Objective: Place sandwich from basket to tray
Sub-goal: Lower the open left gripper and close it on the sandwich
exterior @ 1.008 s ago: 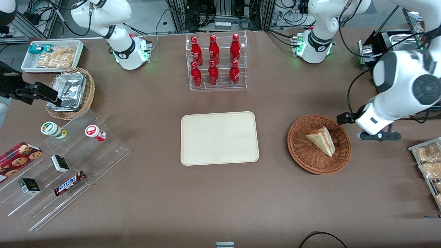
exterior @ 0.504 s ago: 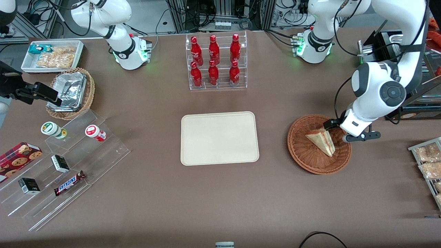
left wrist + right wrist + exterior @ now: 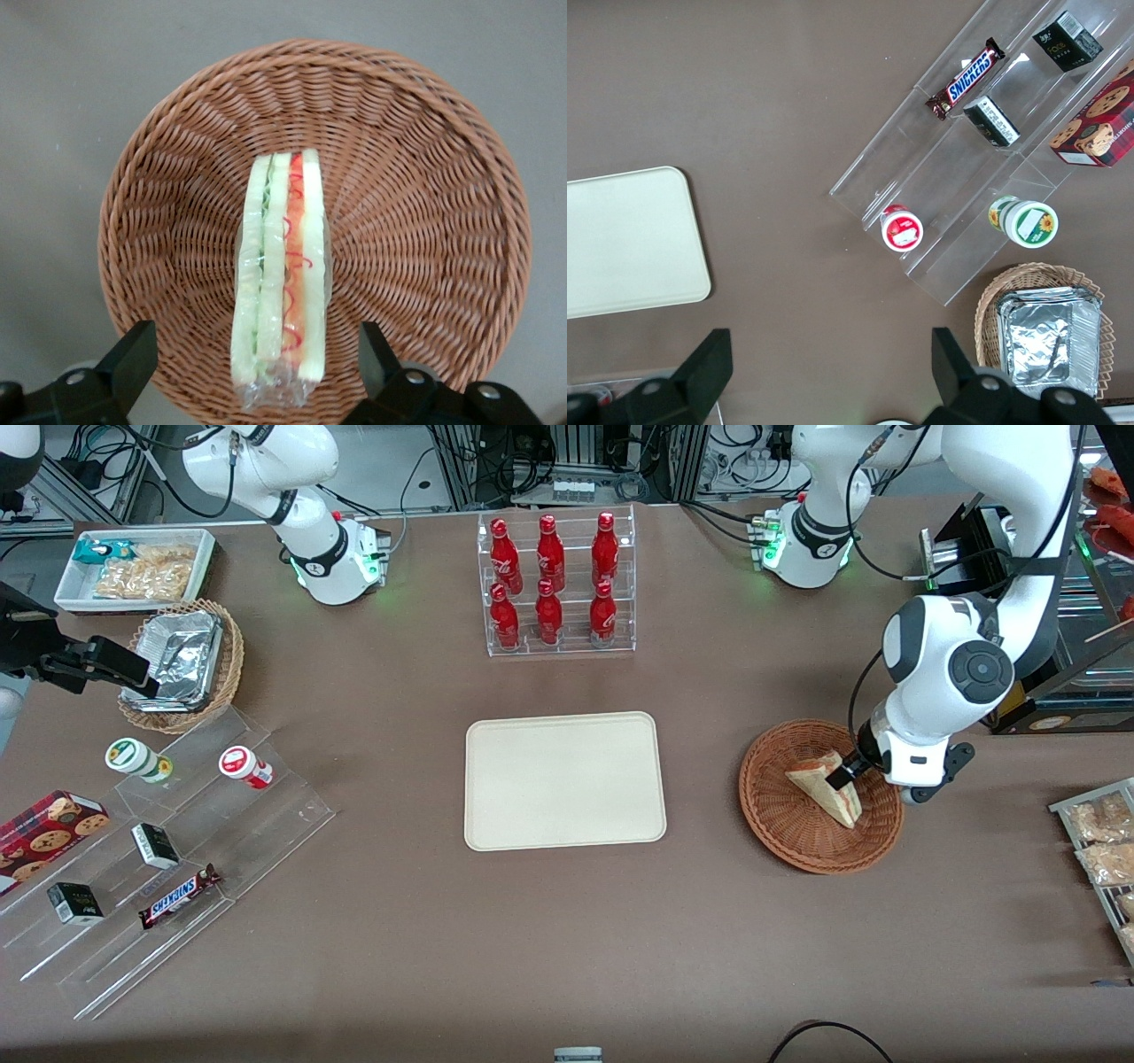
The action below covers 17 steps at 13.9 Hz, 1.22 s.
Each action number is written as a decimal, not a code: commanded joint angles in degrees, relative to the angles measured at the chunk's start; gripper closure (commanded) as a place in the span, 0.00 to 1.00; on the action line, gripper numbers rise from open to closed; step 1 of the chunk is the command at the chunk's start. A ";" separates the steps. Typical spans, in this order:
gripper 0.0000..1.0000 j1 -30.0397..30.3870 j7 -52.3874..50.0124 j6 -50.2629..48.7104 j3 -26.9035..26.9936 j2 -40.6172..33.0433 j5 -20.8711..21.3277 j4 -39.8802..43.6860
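Note:
The sandwich [image 3: 824,788] is a plastic-wrapped triangular wedge of pale bread with red and green layers. It lies in the round reddish-brown wicker basket [image 3: 780,819] toward the working arm's end of the table. My left gripper [image 3: 843,775] hangs just above the sandwich, open. In the left wrist view the gripper [image 3: 252,363] is open, its black fingers [image 3: 133,359] standing wide on either side of the sandwich [image 3: 282,266] over the basket [image 3: 416,230], touching nothing. The cream-beige tray [image 3: 564,779] lies flat at the table's middle, with nothing on it.
A clear rack of red bottles [image 3: 554,584] stands farther from the front camera than the tray. Snack packets on a rack [image 3: 1099,850] lie beside the basket at the table's edge. A stepped clear display [image 3: 168,850] with snacks and a tan basket with foil [image 3: 182,664] are toward the parked arm's end.
My left arm has swung in from the table's edge and lowered; the gripper went from beside the basket to over the sandwich. The sandwich and basket have not moved.

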 commanded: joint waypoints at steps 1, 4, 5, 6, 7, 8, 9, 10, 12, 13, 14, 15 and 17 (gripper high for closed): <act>0.00 -0.32 -11.88 3.40 0.01 1.82 -0.12 0.20; 0.00 -0.14 -15.33 3.50 -0.61 2.97 -0.21 0.12; 0.00 -0.14 -15.60 3.58 -0.61 3.49 -0.21 0.12; 0.00 -0.14 -15.60 3.58 -0.69 4.11 -0.30 0.20; 0.00 -0.23 -15.60 3.67 -0.69 4.90 -0.65 0.29; 0.00 -0.14 -15.60 3.67 -0.69 5.17 -0.65 0.38; 0.00 -0.14 -15.60 3.67 -0.69 5.69 -1.17 0.38; 0.00 -0.23 -15.60 3.76 -0.69 6.04 -2.40 0.29; 0.00 -0.23 -15.52 3.67 -0.87 6.66 -3.29 0.29; 0.00 -0.23 -15.52 3.67 -1.30 6.75 -3.29 0.29; 0.04 -0.14 -15.43 3.67 -1.40 6.93 -3.29 0.38; 0.23 -0.14 -15.43 3.58 -1.57 7.10 -3.29 0.38; 0.68 -0.23 -14.65 3.23 -1.75 7.19 -3.29 0.38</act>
